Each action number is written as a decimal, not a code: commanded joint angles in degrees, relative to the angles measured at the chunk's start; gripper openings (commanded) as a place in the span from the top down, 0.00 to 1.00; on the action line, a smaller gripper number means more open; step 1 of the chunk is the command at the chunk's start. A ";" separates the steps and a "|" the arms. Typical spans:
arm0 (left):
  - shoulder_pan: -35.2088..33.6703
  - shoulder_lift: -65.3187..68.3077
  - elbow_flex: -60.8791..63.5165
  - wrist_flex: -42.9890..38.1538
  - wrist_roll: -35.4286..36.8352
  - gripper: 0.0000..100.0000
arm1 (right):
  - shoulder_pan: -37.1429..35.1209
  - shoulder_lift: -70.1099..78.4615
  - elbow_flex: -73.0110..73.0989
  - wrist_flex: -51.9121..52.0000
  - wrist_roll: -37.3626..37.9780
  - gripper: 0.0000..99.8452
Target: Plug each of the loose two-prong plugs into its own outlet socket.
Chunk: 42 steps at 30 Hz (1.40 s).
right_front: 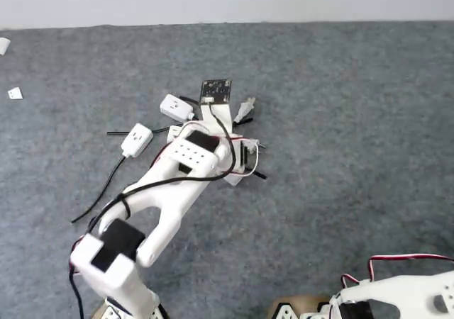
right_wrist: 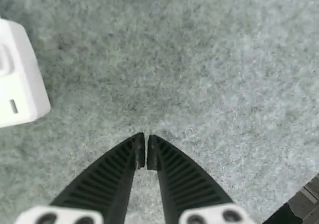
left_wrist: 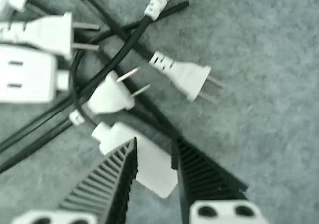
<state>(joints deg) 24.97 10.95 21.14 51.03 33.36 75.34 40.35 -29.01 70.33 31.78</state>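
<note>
Several white two-prong plugs on black cords lie tangled on the grey carpet: one plug (left_wrist: pixel 187 77), a second (left_wrist: pixel 109 94) and a third (left_wrist: pixel 50 32). Beside the third plug sits a white outlet socket (left_wrist: pixel 25 74) with two slots. My left gripper (left_wrist: pixel 154 144) is open just over another white socket block (left_wrist: pixel 152 171), which lies in the gap between its fingers; whether they touch it I cannot tell. In the high view this gripper (right_front: pixel 240 159) hangs over the cluster, with two sockets (right_front: pixel 176 108) (right_front: pixel 137 140) to its left. My right gripper (right_wrist: pixel 145 149) is shut and holds nothing.
The right arm (right_front: pixel 397 298) rests at the near right edge, far from the plugs. A white block (right_wrist: pixel 15 79) sits beside the right gripper. Black cords (right_front: pixel 106 184) trail toward the near left. Two small white bits (right_front: pixel 14 93) lie at the far left.
</note>
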 commanded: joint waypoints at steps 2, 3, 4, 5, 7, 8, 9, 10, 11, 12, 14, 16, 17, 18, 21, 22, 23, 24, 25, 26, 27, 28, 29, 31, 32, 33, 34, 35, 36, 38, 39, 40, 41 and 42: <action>-3.96 -4.66 7.08 -1.85 0.35 0.89 | -0.22 -0.92 -0.79 -1.19 -0.53 0.99; -5.10 -5.54 8.31 -2.29 0.35 0.89 | -0.22 -0.92 -0.79 -1.19 -0.53 0.99; -6.15 -6.33 9.45 -2.37 0.26 0.89 | -0.48 -0.92 -0.79 -1.19 -0.53 0.99; -6.77 -7.12 10.59 -2.37 0.18 0.89 | -0.57 -0.92 -0.79 -1.19 -0.44 0.99; -7.47 -8.62 12.97 -2.37 -1.58 0.89 | -0.66 -0.92 -0.79 -1.19 -0.44 0.99; -7.47 -9.49 14.11 -2.29 -3.25 0.89 | -0.66 -0.92 -0.79 -1.19 -0.44 0.99; -7.47 -10.64 15.16 -2.37 -4.66 0.89 | -0.75 -0.92 -0.79 -1.19 -0.53 0.99; -7.30 -11.87 16.22 -2.55 -5.54 0.89 | -0.75 -0.92 -0.79 -1.19 -0.62 0.99; -7.03 -13.27 17.19 -2.64 -5.98 0.89 | -0.75 -0.92 -0.79 -1.19 -0.62 0.99; -6.95 -14.77 17.89 -2.64 -5.98 0.89 | -0.84 -0.92 -0.79 -1.19 -0.62 0.99; -6.95 -18.20 18.86 -2.64 -6.15 0.89 | -1.10 -0.92 -0.79 -1.01 -0.62 0.99; -6.95 -22.42 19.82 -2.64 -6.15 0.89 | -1.27 -0.84 -0.79 -0.84 -0.62 0.99; -6.95 -24.62 20.35 -2.64 -6.15 0.89 | -1.27 -0.57 -0.79 -0.84 -0.62 0.99; -6.95 -27.08 21.05 -2.55 -6.15 0.89 | -1.36 -0.22 -0.79 -0.84 -0.62 0.99; -5.01 -34.29 22.99 -2.37 -6.15 0.89 | -1.45 0.57 -0.79 -0.92 -0.35 0.99; -4.04 -36.40 23.78 -2.37 -6.15 0.89 | -1.63 0.75 -0.79 -0.84 -0.35 0.99; -3.08 -38.07 24.48 -2.55 -6.15 0.89 | -1.80 0.84 -0.79 -0.75 -0.26 0.99; -2.29 -39.38 25.10 -2.64 -6.15 0.89 | -1.89 0.84 -0.79 -0.66 -0.26 0.99; -1.49 -39.91 25.19 -2.64 -6.15 0.89 | -1.98 0.84 -0.79 -0.66 -0.26 0.99; -0.70 -39.74 24.92 -2.64 -6.07 0.89 | -1.98 0.84 -0.79 -0.66 -0.26 0.99; -0.09 -39.12 24.13 -2.46 -6.07 0.88 | -1.98 0.84 -0.79 -0.66 -0.26 0.99; 0.35 -38.07 23.25 -2.29 -5.98 0.86 | -1.98 0.84 -0.79 -0.57 -0.26 0.99; 0.88 -36.57 21.93 -2.29 -5.98 0.83 | -1.98 0.84 -0.79 -0.57 -0.26 0.99; 1.58 -32.26 18.68 -2.20 -5.89 0.78 | -1.98 0.84 -0.79 -0.57 -0.35 0.99; 1.85 -29.63 16.75 -2.20 -5.89 0.76 | -1.98 0.84 -0.79 -0.57 -0.35 0.99; 1.76 -26.64 14.46 -2.29 -5.80 0.76 | -1.98 0.84 -0.79 -0.57 -0.35 0.99; 1.58 -23.21 11.65 -2.29 -5.80 0.76 | -1.98 0.84 -0.79 -0.57 -0.35 0.99; 1.49 -19.78 8.75 -2.20 -5.80 0.77 | -1.98 0.84 -0.79 -0.57 -0.26 0.99; 1.14 -16.35 6.02 -2.20 -5.80 0.78 | -1.98 0.84 -0.79 -0.57 -0.26 0.99; 0.97 -9.67 0.57 -0.79 -5.80 0.80 | -1.98 1.01 -0.79 -0.57 -0.26 0.99; 0.97 -6.77 -1.71 0.09 -5.80 0.81 | -1.98 1.27 -0.79 -0.66 -0.26 0.99; 0.97 -4.04 -3.56 1.05 -5.80 0.82 | -1.98 1.45 -0.79 -0.75 -0.26 0.99; 0.97 -1.58 -5.14 1.85 -5.89 0.82 | -1.98 1.63 -0.79 -0.84 -0.18 0.99; 0.88 0.70 -6.29 2.29 -5.89 0.83 | -2.07 1.89 -0.79 -1.01 -0.18 0.99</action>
<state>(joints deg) 26.20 6.11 21.32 51.47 27.74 74.29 42.64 -29.01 70.33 31.78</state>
